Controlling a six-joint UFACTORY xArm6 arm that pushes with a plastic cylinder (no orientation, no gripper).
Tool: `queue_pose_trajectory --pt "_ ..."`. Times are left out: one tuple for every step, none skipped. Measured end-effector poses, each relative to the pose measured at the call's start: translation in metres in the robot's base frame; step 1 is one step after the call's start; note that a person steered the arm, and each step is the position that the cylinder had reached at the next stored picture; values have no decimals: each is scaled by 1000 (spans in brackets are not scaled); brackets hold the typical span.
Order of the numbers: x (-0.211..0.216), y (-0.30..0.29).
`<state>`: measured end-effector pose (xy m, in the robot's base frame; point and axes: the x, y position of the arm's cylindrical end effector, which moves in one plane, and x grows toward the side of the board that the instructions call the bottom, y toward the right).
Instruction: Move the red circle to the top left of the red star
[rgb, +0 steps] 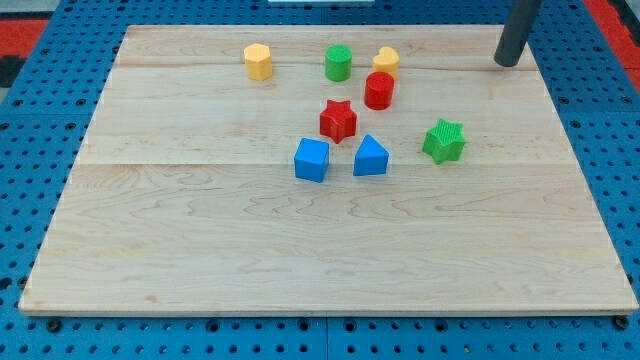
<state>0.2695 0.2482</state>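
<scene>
The red circle stands on the wooden board, up and to the right of the red star, a small gap between them. My tip rests near the board's top right corner, far to the right of the red circle and touching no block.
A yellow heart sits just above the red circle. A green circle is above the star. A yellow hexagon is at top left. A blue cube and blue triangle lie below the star. A green star is at right.
</scene>
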Motion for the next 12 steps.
queue_pose_trajectory --pt "0 2" --pt "0 4" --pt "0 13" --pt "0 13" --pt "0 -11" --pt "35 -88" --pt "60 -141" --pt "66 -196" --pt "66 -184" --pt "64 -180" --pt "64 -216" --pt "64 -209"
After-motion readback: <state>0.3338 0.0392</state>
